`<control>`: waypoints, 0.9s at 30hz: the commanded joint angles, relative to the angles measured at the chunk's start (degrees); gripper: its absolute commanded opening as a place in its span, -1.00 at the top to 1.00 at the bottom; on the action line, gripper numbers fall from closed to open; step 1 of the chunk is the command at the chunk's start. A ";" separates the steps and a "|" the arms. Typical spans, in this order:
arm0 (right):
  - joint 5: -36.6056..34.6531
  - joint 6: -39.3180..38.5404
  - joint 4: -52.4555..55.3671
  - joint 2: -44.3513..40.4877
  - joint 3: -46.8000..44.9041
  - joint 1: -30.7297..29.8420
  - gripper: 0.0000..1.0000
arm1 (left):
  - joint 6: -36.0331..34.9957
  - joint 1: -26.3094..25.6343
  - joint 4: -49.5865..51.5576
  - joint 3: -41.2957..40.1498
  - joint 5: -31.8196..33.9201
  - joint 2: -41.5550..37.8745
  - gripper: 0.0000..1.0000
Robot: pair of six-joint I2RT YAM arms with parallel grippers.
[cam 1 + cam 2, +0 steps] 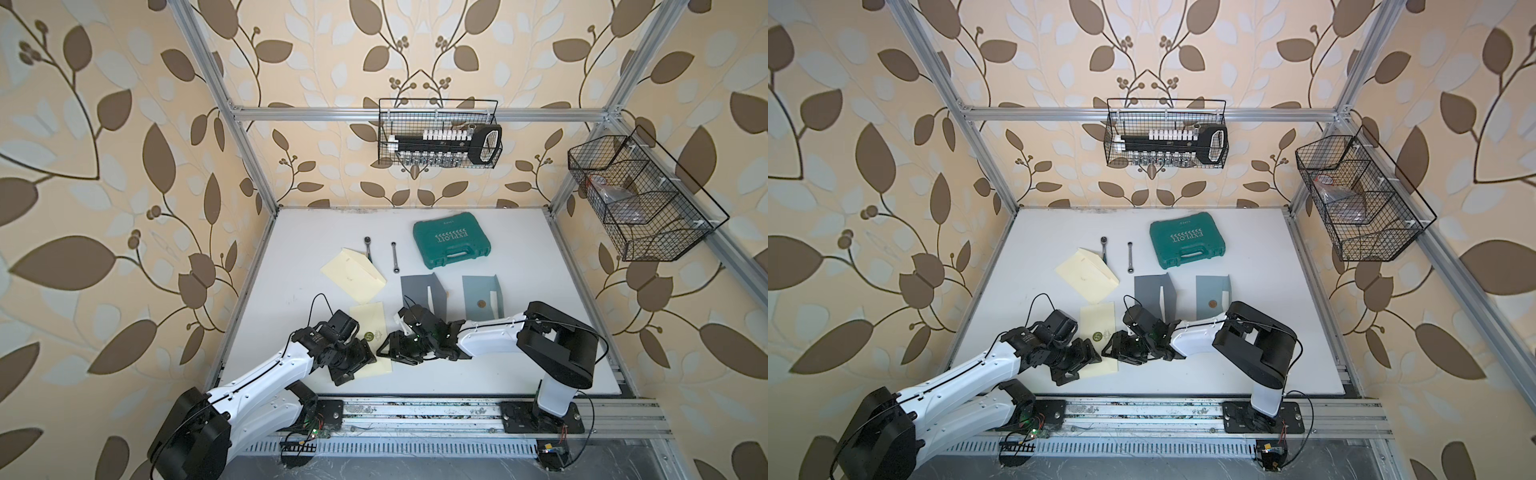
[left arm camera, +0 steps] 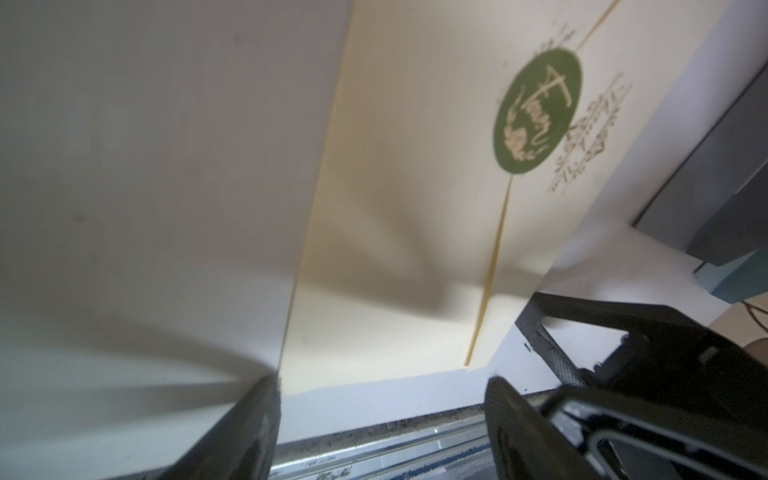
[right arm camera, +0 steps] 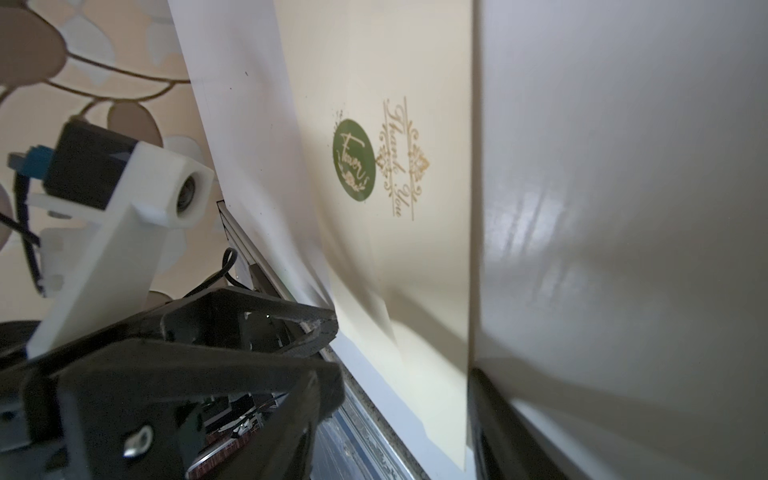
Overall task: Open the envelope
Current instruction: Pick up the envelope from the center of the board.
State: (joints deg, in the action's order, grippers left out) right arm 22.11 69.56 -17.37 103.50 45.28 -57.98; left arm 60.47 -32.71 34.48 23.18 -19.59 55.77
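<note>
The cream envelope (image 1: 370, 318) (image 1: 1098, 316) lies flat near the table's front edge, shut by a round green sticker (image 2: 536, 112) (image 3: 354, 160). My left gripper (image 1: 353, 365) (image 2: 382, 386) hovers low over the envelope's front left corner, open, nothing between its fingers. My right gripper (image 1: 392, 351) (image 3: 403, 374) is at the envelope's front right side, closing, with one finger along the right edge and the paper lying flat under the gap. Both arms hide the envelope's front part in both top views.
A second cream envelope (image 1: 353, 274), an open grey one (image 1: 424, 291) and a blue one (image 1: 482, 297) lie behind. Two wrenches (image 1: 368, 247) (image 1: 395, 257) and a green tool case (image 1: 451, 243) sit farther back. Wire baskets (image 1: 440, 133) (image 1: 640, 199) hang on the walls.
</note>
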 commanded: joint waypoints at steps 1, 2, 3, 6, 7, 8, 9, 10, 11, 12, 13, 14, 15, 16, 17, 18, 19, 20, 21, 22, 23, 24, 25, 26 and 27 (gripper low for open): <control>0.65 0.70 -2.59 2.12 -2.21 0.37 -0.12 | -1.10 -0.38 0.41 -1.99 2.18 2.14 -0.60; 0.51 1.04 -3.74 1.82 -2.81 0.38 -0.11 | -1.21 -0.38 0.41 -1.83 2.11 2.22 -0.60; 0.27 1.24 -5.01 1.45 -3.55 0.48 -0.11 | -1.29 -0.37 0.41 -1.82 2.10 2.24 -0.60; 0.93 1.02 -7.71 1.45 -4.05 0.61 -0.04 | -1.33 -0.37 0.15 -2.00 2.17 2.15 -0.60; 1.40 0.98 -8.54 1.76 -3.89 0.58 0.00 | -1.39 -0.40 0.06 -2.08 2.10 2.24 -0.60; 1.66 1.01 -9.09 2.10 -3.81 0.66 0.03 | -1.40 -0.42 0.00 -1.95 2.09 2.32 -0.60; 1.87 1.15 -9.34 2.47 -3.66 0.66 0.05 | -1.49 -0.37 -0.08 -1.94 2.02 2.41 -0.60; 2.10 1.32 -9.58 2.87 -3.57 0.67 0.10 | -1.57 -0.40 -0.18 -1.82 2.02 2.57 -0.59; 2.30 1.44 -9.89 3.29 -3.49 0.68 0.13 | -1.58 -0.37 -0.23 -1.82 2.02 2.59 -0.58; 2.56 1.62 -10.30 3.77 -3.38 0.75 0.16 | -1.58 -0.38 -0.44 -1.98 1.94 2.68 -0.57; 2.88 1.71 -10.41 4.34 -3.19 0.84 0.18 | -1.58 -0.39 -0.81 -2.13 1.71 2.71 -0.56; 3.13 1.71 -10.47 4.84 -2.92 0.84 0.25 | -1.56 -0.42 -1.13 -2.18 1.54 2.69 -0.55; 3.44 1.78 -10.70 5.35 -2.74 0.87 0.30 | -1.49 -0.41 -1.34 -2.30 1.55 2.68 -0.54; 3.75 1.97 -11.20 5.77 -2.71 0.84 0.32 | -1.49 -0.40 -1.21 -2.25 1.58 2.61 -0.53; 3.90 2.06 -11.52 5.99 -2.65 0.89 0.36 | -1.49 -0.38 -1.19 -2.30 1.58 2.51 -0.53; 3.99 2.07 -11.51 6.15 -2.59 0.84 0.42 | -1.49 -0.40 -1.01 -2.35 1.66 2.30 -0.52; 4.12 1.99 -11.55 6.07 -2.49 0.88 0.46 | -1.48 -0.42 -0.91 -2.28 1.75 2.05 -0.52; 4.06 1.68 -11.35 5.89 -2.40 0.93 0.51 | -1.49 -0.39 -0.77 -2.18 1.83 1.73 -0.52; 3.93 1.35 -10.80 5.56 -2.26 1.02 0.55 | -1.49 -0.42 -0.57 -1.96 2.05 1.26 -0.52; 3.76 1.00 -10.18 5.27 -2.21 1.02 0.57 | -1.49 -0.42 -0.21 -1.69 2.25 0.87 -0.52; 3.37 0.70 -9.41 4.78 -2.25 1.11 0.66 | -1.49 -0.34 0.20 -1.31 2.41 0.22 -0.52; 2.80 0.20 -8.70 3.97 -2.50 1.10 0.72 | -1.49 -0.39 0.57 -0.71 2.67 -0.44 -0.52; 2.21 -0.30 -7.84 3.12 -2.64 1.04 0.76 | -1.58 -0.36 1.06 -0.18 2.95 -1.13 -0.52; 1.55 -0.97 -6.47 2.12 -2.70 1.10 0.80 | -1.58 -0.36 1.75 0.51 3.47 -2.04 -0.52; 0.83 -1.62 -4.90 1.01 -2.65 1.17 0.81 | -1.58 -0.36 2.43 1.24 4.04 -3.06 -0.52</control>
State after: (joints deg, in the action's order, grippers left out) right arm 25.06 69.91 -26.79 107.26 42.39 -57.19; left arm 60.01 -32.71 33.65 23.27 -18.94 54.92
